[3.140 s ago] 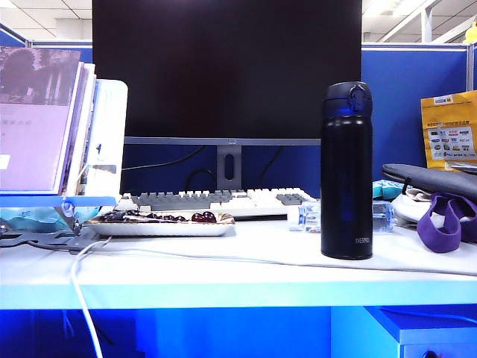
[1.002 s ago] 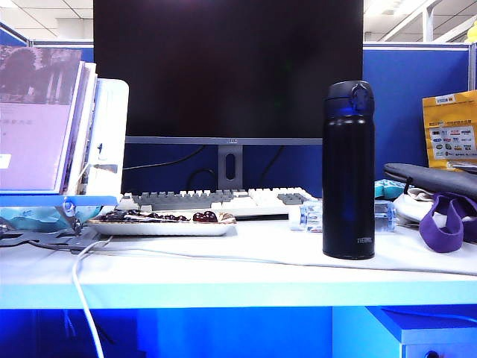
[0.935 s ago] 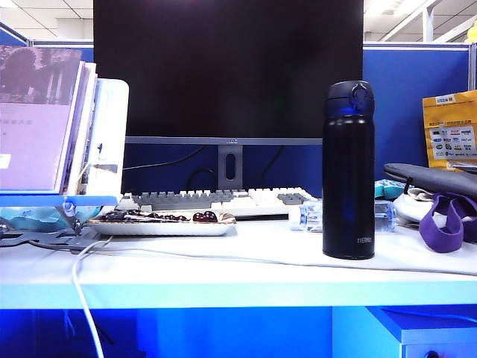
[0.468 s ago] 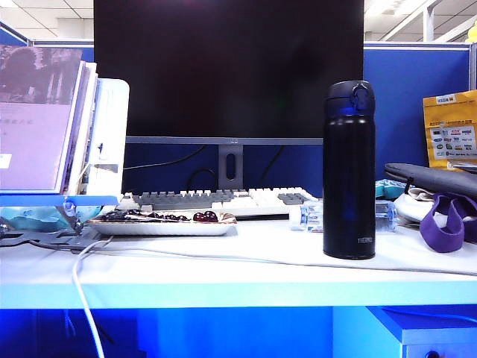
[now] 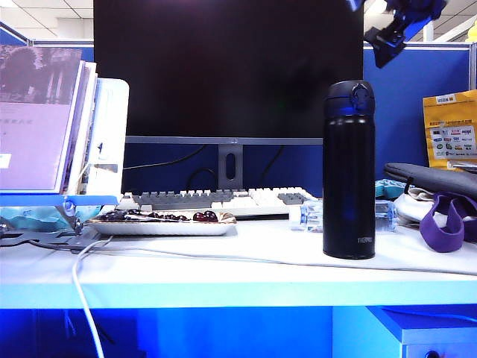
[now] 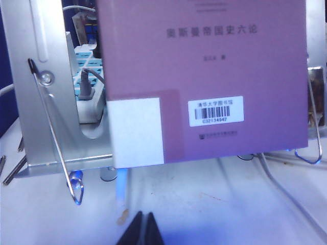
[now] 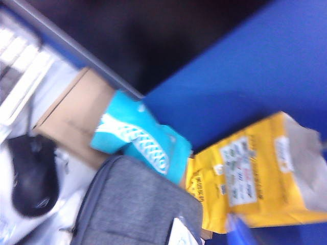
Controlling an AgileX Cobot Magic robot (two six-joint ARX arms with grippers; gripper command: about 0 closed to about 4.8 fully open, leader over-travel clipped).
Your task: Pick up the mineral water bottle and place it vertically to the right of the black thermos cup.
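The black thermos cup (image 5: 348, 170) stands upright on the white desk (image 5: 223, 268), right of the middle. Behind it lies the mineral water bottle (image 5: 308, 216) on its side, its middle hidden by the thermos and its other end (image 5: 384, 215) showing to the right. My right gripper (image 5: 376, 26) hangs high above the thermos at the top edge, open and holding nothing; the right wrist view shows one blurred blue fingertip (image 7: 236, 228). My left gripper (image 6: 144, 230) is shut and holds nothing, low over the desk in front of a book stand.
A monitor (image 5: 227, 71), a keyboard (image 5: 223, 200) and a tray of dark fruit (image 5: 159, 222) stand behind and to the left. A purple book (image 6: 204, 76) rests on a metal stand (image 6: 48, 102). A grey bag (image 5: 432, 179), purple strap (image 5: 443, 227) and yellow packet (image 5: 449, 138) crowd the right. A white cable (image 5: 82, 291) crosses the front.
My right gripper has come into the exterior view at the top right, above the thermos; earlier no arm was seen there. Nothing on the desk has moved.
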